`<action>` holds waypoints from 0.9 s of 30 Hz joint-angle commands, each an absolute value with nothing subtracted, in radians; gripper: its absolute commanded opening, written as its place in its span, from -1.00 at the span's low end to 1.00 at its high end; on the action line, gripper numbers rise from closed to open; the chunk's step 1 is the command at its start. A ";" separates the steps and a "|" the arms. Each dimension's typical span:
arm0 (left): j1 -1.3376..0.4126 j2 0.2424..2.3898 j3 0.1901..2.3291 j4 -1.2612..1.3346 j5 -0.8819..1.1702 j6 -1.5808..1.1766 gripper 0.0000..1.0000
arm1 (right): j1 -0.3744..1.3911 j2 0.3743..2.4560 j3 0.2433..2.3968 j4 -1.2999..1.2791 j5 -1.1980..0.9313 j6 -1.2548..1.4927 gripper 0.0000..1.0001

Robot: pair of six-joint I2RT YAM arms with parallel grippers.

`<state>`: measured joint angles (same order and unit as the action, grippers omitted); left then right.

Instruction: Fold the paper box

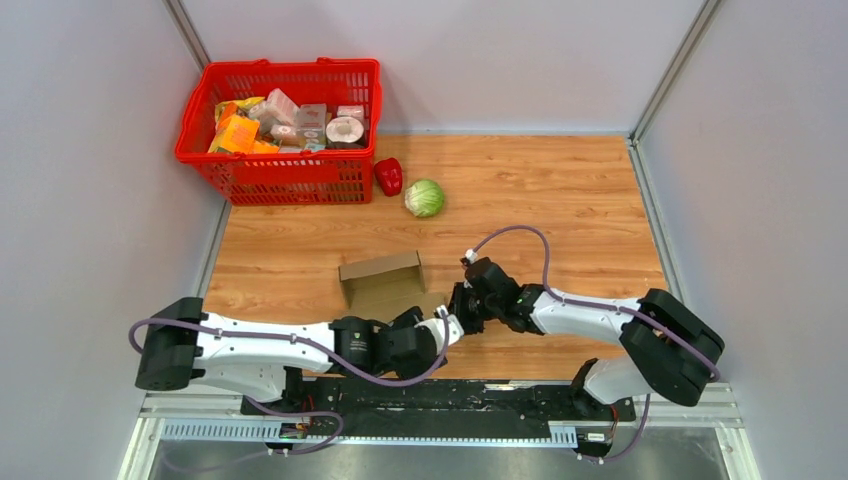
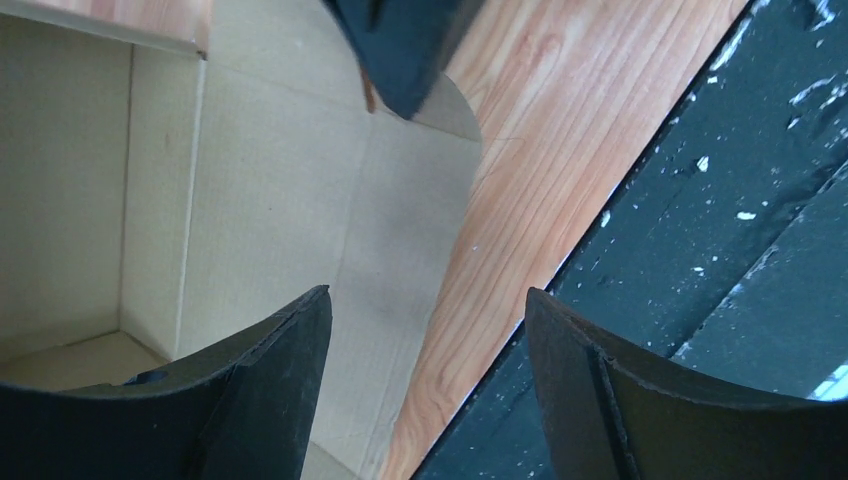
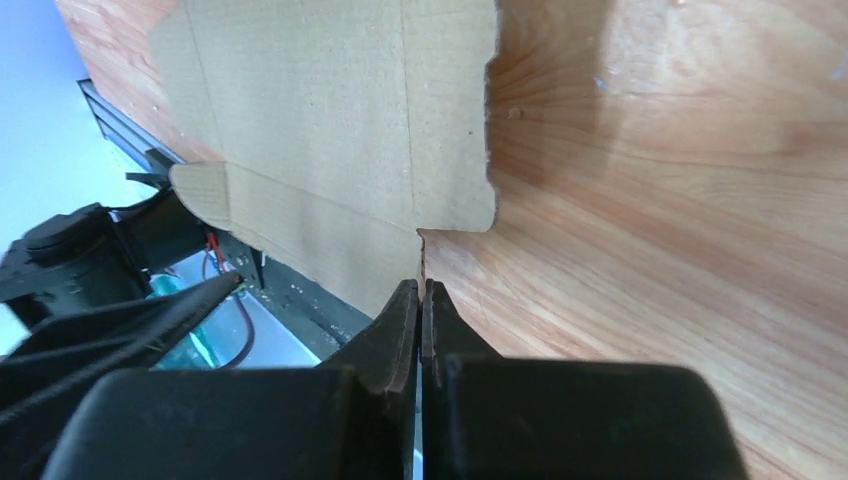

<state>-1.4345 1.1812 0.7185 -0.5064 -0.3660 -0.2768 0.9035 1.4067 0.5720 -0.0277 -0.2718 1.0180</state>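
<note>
The paper box, plain brown cardboard, lies open on the wooden table with its flaps spread toward the arms. In the right wrist view its flat flap fills the upper left, and my right gripper is shut on the thin edge of that flap. From above, the right gripper sits at the box's near right corner. My left gripper is just below it. Its jaws stand wide open over the flap and the table edge, holding nothing. The right gripper's dark tip shows at the top.
A red mesh basket of small packages stands at the back left. Beside it lie a red pepper and a green cabbage. A black rail runs along the table's near edge, under the left gripper.
</note>
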 commanded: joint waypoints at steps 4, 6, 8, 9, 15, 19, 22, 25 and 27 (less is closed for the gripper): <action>-1.546 1.319 0.851 -0.569 -0.564 -0.172 0.57 | 0.841 1.327 0.612 -0.120 -0.408 1.046 -1.00; -1.565 1.356 0.883 -0.595 -0.601 -0.167 0.57 | 0.827 1.321 0.604 -0.106 -0.432 1.071 -1.00; -1.598 1.406 0.903 -0.615 -0.675 -0.167 0.57 | 0.824 1.310 0.601 -0.113 -0.448 1.084 -1.00; -1.611 1.426 0.925 -0.626 -0.705 -0.173 0.57 | 0.819 1.305 0.600 -0.114 -0.456 1.104 -1.00; -1.681 1.623 1.023 -0.756 -0.952 -0.215 0.28 | 0.816 1.298 0.575 -0.091 -0.506 1.173 -1.00; -1.693 1.658 1.039 -0.795 -1.049 -0.253 0.10 | 0.815 1.286 0.555 -0.069 -0.535 1.203 -1.00; -1.694 1.649 1.037 -0.810 -1.087 -0.268 -0.38 | 0.815 1.247 0.542 -0.081 -0.526 1.207 -1.00; -1.695 1.628 1.035 -0.808 -1.069 -0.247 -0.85 | 0.808 1.209 0.540 -0.098 -0.526 1.190 -0.96; -1.697 1.599 1.032 -0.795 -1.039 -0.232 -1.00 | 0.790 1.197 0.567 -0.110 -0.540 1.100 -0.78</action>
